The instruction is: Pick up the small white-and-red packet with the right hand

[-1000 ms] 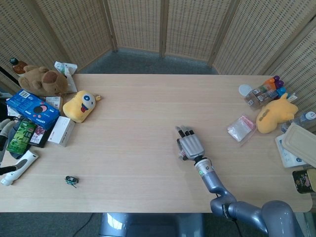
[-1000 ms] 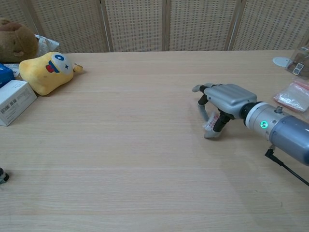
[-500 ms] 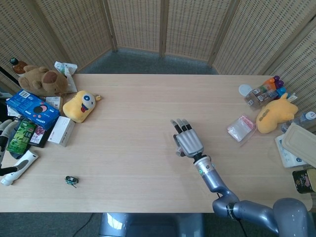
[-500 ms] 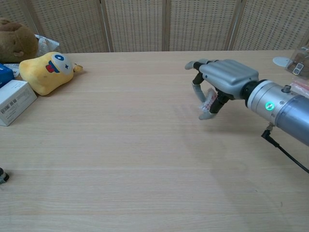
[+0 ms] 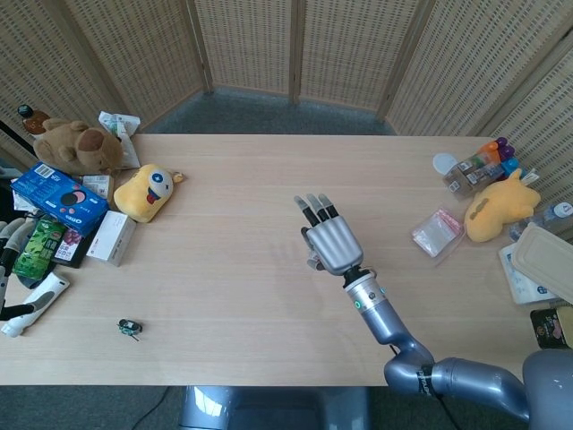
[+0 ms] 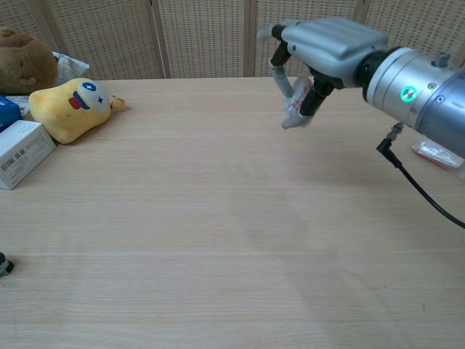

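My right hand [image 6: 325, 48] hangs well above the middle of the table, palm down, fingers curled. It pinches the small white-and-red packet [image 6: 297, 94] between thumb and fingers, and the packet is clear of the wood. From the head view only the back of that hand [image 5: 329, 242] shows and the packet is hidden under it. At the far left edge a few grey fingers of my left hand [image 5: 8, 235] show beside a green packet; how they lie is unclear.
A yellow plush [image 5: 146, 191], brown bear [image 5: 75, 144], blue box [image 5: 59, 198] and white box [image 5: 111, 237] crowd the left side. A small dark item [image 5: 130, 329] lies front left. A pink bag [image 5: 437, 232], yellow toy [image 5: 495, 209] and bottles [image 5: 479, 167] sit right.
My right hand has risen off the table with the packet in it and drifted left and away from me. The left side is unchanged.
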Robot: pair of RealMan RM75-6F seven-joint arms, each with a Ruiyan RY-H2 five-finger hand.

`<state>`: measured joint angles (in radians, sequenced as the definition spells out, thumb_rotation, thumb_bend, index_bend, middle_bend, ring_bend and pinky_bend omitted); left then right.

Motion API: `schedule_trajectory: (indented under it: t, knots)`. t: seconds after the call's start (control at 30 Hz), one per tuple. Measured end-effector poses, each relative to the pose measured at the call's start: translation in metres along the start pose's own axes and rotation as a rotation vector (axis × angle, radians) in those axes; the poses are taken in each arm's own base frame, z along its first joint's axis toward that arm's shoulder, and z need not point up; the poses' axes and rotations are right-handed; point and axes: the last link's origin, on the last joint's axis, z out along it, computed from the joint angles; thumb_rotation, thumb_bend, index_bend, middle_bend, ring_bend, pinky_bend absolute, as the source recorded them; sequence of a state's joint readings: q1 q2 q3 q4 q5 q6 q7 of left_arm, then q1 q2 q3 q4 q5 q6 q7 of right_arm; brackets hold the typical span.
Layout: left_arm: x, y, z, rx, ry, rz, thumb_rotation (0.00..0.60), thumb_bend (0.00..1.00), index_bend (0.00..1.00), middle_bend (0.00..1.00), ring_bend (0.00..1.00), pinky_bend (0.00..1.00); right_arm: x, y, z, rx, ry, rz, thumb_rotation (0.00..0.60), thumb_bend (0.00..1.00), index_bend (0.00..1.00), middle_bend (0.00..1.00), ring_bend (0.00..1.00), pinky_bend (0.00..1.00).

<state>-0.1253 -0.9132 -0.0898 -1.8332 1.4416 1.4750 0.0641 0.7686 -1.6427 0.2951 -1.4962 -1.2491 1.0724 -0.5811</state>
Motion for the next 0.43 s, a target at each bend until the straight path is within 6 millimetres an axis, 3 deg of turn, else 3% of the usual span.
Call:
schedule_trajectory:
  t: [0.43]
  knots:
    - [0.001,0.001,-0.001,-0.008,0.001,-0.004,0.600,0.00,0.08,0.00,0.00,0.00,0.063,-0.020,0.015,0.016,0.105,-0.013,0.600,0.00,0.68,0.00,0.00,0.00]
